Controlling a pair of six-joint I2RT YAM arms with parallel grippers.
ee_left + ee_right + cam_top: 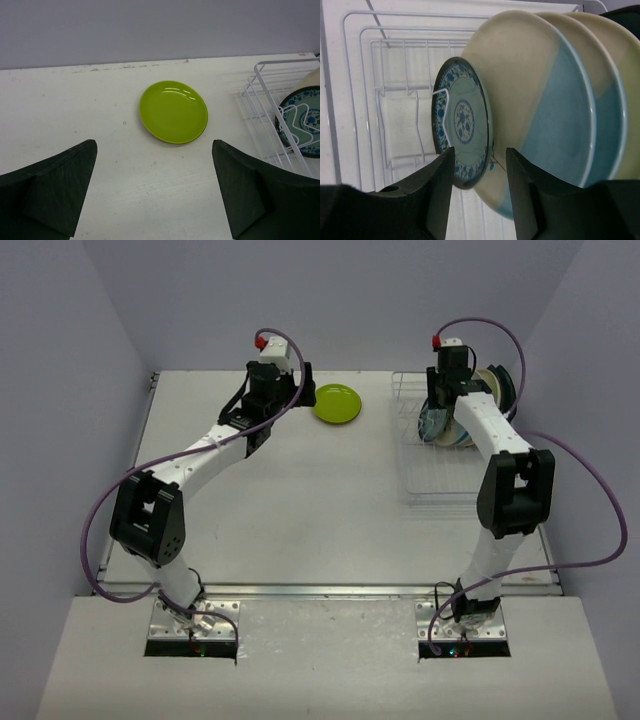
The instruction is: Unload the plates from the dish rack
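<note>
Your L gripper (pixel 154 146) hangs wide open over the table (pixel 60 110), green plate (pixel 173 111) lying flat just ahead. In the rack (pixel 430 480), your R gripper (pixel 480 155) straddles the upright teal plate (pixel 462 117) at its upper rim; can't tell if clamped. Cream-blue plates (pixel 545 100) stand right beside it.
</note>
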